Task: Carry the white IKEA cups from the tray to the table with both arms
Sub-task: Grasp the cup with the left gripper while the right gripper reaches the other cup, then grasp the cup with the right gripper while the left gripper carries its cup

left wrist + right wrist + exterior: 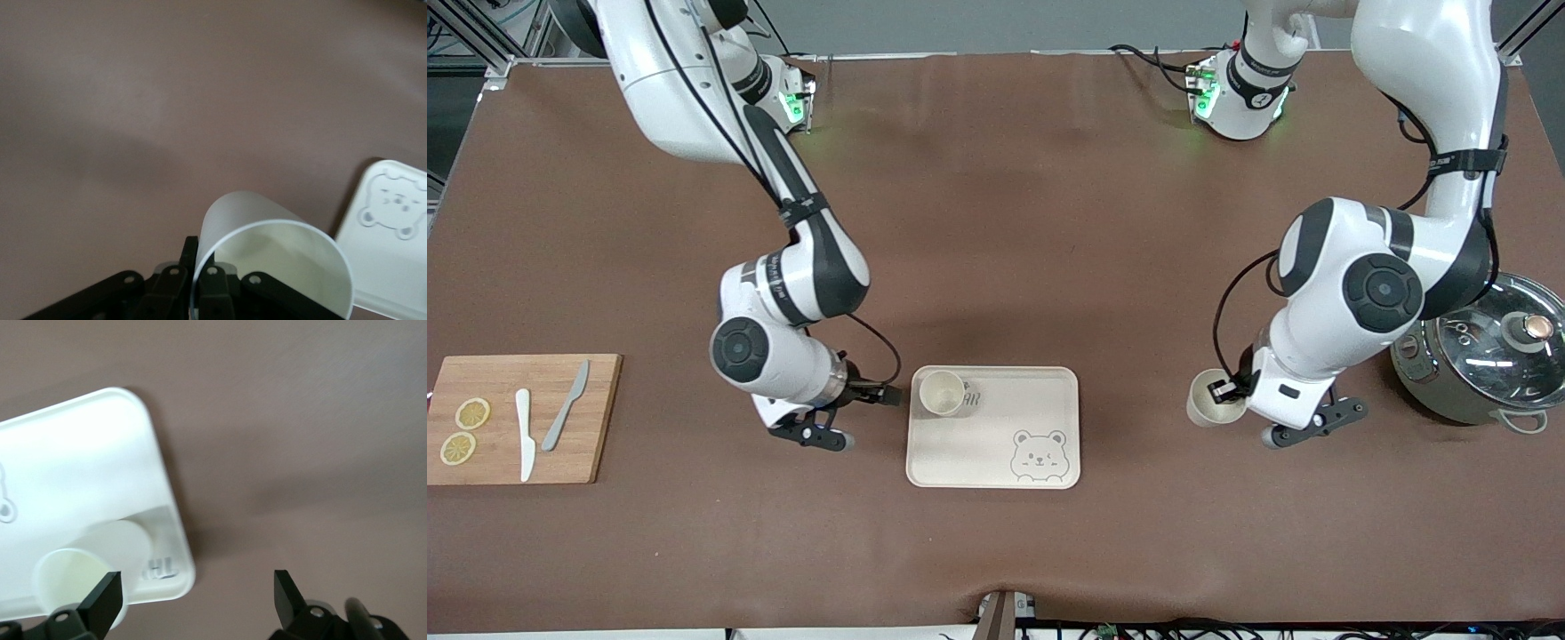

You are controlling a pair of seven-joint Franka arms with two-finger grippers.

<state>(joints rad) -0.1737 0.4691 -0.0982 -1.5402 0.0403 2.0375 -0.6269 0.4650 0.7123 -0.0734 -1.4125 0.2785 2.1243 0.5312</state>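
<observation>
1. Left claw (1224, 394) pinching one cup (1209, 399) by its rim, tilted, over the bench (996, 222) beside the tray (996, 462); risking slipping or tipping on release.
2. Right claw (876, 394) spreading wide beside the tray, near the second cup (942, 392) on it; possibly knocking it over.

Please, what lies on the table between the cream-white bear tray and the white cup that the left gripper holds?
Nothing: in the front view only bare brown table sheet lies between the cream-white bear tray and the small white cup pinched by the left gripper.
</observation>
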